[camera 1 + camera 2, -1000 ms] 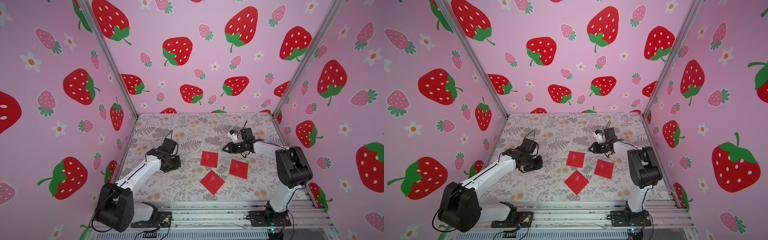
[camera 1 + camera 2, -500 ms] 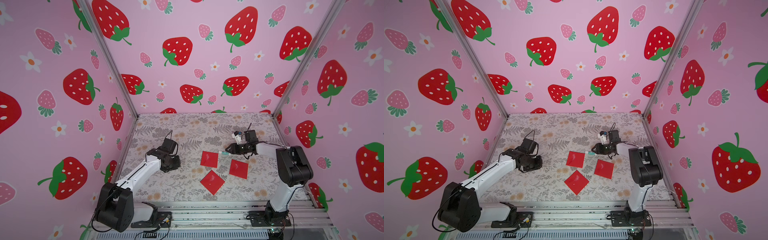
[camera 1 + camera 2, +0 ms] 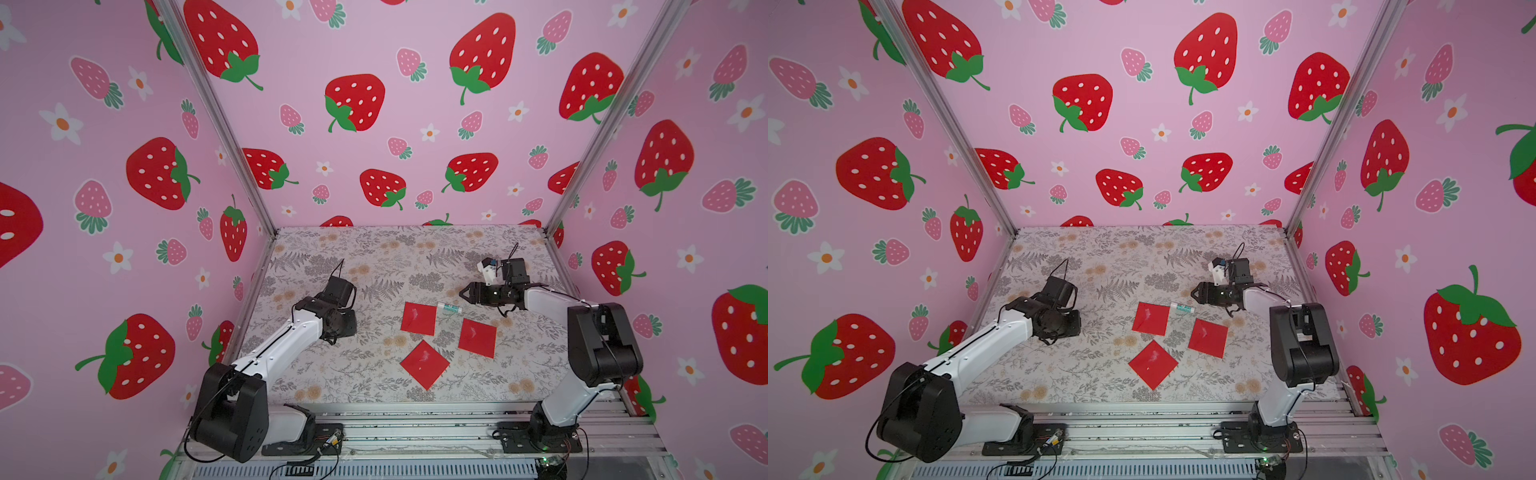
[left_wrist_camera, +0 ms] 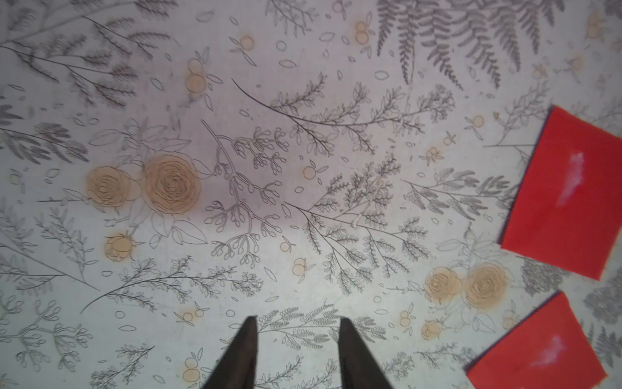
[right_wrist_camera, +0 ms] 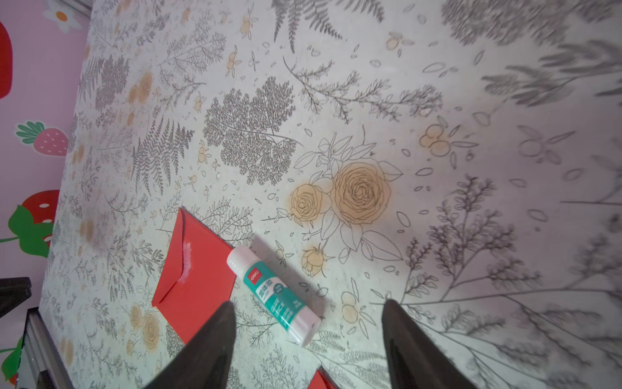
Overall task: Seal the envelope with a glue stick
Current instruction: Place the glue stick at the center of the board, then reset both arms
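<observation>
Red paper: 3 square envelopes lie flat and close together without touching, between the 2 arms.
Far envelope (image 3: 419, 318): sits nearest the back wall; the right wrist view shows its flap seam with a whitish smear along it.
Right-side envelope (image 3: 478, 337): lies nearest the right arm's base, tilted a little.
Near envelope (image 3: 424, 364): is turned corner-on like a diamond, closest to the front rail.
Smears: both top views show a pale mark near the middle of each of the 3 envelopes.
Glue stick (image 5: 272, 296): a white tube with a teal label band lies on its side on the table. One white end is at the far envelope's edge. It rests on the cloth just beside the paper. In both top views it lies between that envelope's back corner and the right gripper.
Right gripper (image 5: 308, 304): the 2 dark fingers are spread wide with nothing clamped. They hang just above the table with the tips pointing toward the glue stick, which is free of them.
Left gripper (image 4: 297, 321): the fingers are parted over bare cloth with nothing between them, well apart from the glue stick. 2 envelopes show at the side of its wrist view.
Table cover (image 3: 374, 266): pale cloth printed with grey ferns and tan roses.
Walls (image 3: 353, 104): pink with red strawberries and white flowers.
</observation>
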